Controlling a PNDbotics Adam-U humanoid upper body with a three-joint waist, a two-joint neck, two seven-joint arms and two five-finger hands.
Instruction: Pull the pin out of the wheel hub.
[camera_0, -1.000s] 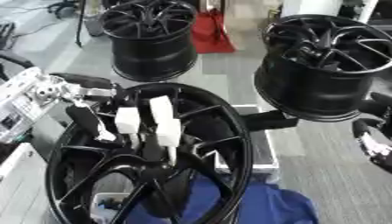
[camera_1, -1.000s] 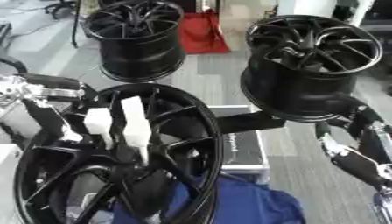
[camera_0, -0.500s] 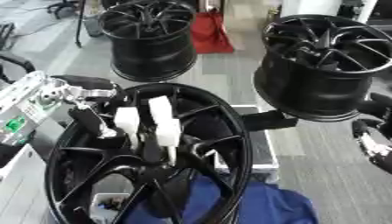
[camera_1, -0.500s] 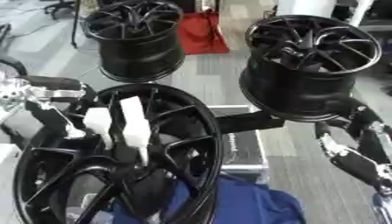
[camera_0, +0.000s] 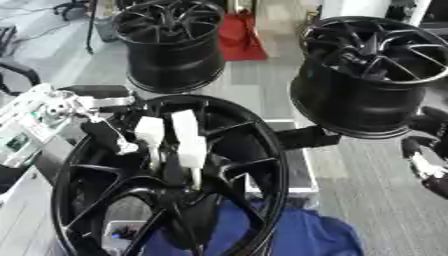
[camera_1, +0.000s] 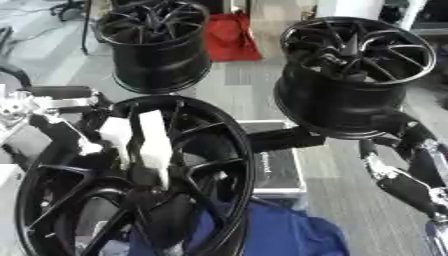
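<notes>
A large black wheel (camera_0: 96, 165) stands tilted in the foreground, spokes facing me. My left hand (camera_0: 171, 140), black and white, comes in from the left over the rim. Its fingers slant down along the spokes toward the hub (camera_0: 188, 200). White-headed pins stand in plain view at the hub. My right hand (camera_1: 402, 175) hangs at the right edge, away from the wheel, fingers relaxed and holding nothing.
Two more black wheels stand behind, one at the back left (camera_0: 171, 42) and one at the right (camera_0: 376, 75) close to my right hand. A red object (camera_0: 241, 42) lies on the floor behind. A blue cloth (camera_0: 297, 235) and a black case (camera_1: 276, 160) sit under the front wheel.
Almost nothing has changed. My left hand stays over the rim, and my right hand stays at the right edge.
</notes>
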